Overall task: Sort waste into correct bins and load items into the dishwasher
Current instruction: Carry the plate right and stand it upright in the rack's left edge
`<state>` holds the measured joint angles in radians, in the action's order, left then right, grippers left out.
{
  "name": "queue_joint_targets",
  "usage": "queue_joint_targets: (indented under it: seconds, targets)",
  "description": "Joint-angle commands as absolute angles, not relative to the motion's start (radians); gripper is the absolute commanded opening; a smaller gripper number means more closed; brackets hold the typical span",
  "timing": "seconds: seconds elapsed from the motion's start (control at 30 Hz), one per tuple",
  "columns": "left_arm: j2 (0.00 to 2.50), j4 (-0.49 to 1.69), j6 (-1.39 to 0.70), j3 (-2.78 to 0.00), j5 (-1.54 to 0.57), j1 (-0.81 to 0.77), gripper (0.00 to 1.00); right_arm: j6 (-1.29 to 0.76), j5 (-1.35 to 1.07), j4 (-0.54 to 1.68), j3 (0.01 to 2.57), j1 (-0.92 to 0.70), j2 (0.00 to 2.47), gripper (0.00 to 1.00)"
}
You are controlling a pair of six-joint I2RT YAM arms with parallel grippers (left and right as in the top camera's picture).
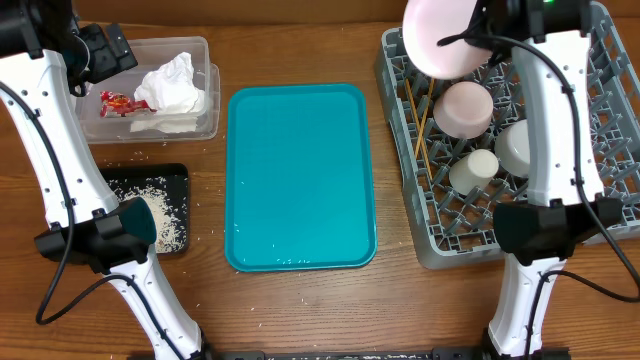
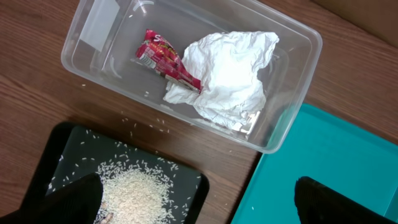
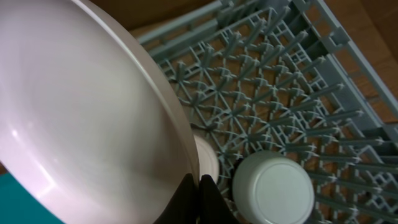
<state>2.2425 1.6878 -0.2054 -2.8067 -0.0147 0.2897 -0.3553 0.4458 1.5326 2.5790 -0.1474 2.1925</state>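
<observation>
While my right arm reaches over the dish rack's (image 1: 612, 100) far-left corner, my right gripper (image 3: 198, 190) pinches the large plate's (image 1: 440, 35) rim, plate tilted above the pegs, hollow face toward my wrist; my left gripper (image 2: 202, 202) gapes wide, empty.

From my station the brown wooden worktop (image 1: 300, 50) carries four things. A teal tray (image 1: 300, 170) lies flat at the centre, long side running from 12 to 6 o'clock. At 10 o'clock from it sits the clear tub (image 1: 213, 100), just beside the tray's top left corner. At 8 o'clock lies the black tray (image 1: 178, 180), a strip of bare wood between it and the teal one. At 3 o'clock stands the dish rack (image 1: 470, 220), near the teal tray. Stray rice grains (image 2: 132, 122) dot the wood between tub and black tray.
</observation>
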Motion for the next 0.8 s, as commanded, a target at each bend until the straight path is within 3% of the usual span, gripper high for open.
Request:
queue_joint_targets:
  seconds: [0.0, 0.4, 0.63, 0.7, 0.73, 0.77]
  targets:
    - [2.230, 1.690, -0.187, -2.816, -0.019, 0.287, 1.00, -0.349, 0.584, 1.501, 2.474, -0.168, 2.186, 0.04]
    - [2.230, 1.690, -0.187, -2.816, -0.020, 0.287, 1.00, -0.351, 0.613, 1.384, 2.246, -0.262, 2.186, 0.05]
    - [2.230, 1.690, -0.187, -2.816, -0.020, 0.287, 1.00, -0.352, 0.602, 1.422, 2.343, -0.356, 2.165, 0.31]
    - [2.230, 1.690, -0.187, -2.816, -0.020, 0.287, 1.00, -0.379, 0.572, 1.455, 2.404, -0.377, 2.152, 0.60]
    - [2.230, 1.690, -0.187, -2.816, -0.020, 0.287, 1.00, -0.398, 0.545, 1.476, 2.437, -0.385, 2.143, 0.70]
    - [2.230, 1.690, -0.187, -2.816, -0.020, 0.287, 1.00, -0.413, 0.504, 1.494, 2.471, -0.392, 2.132, 0.73]
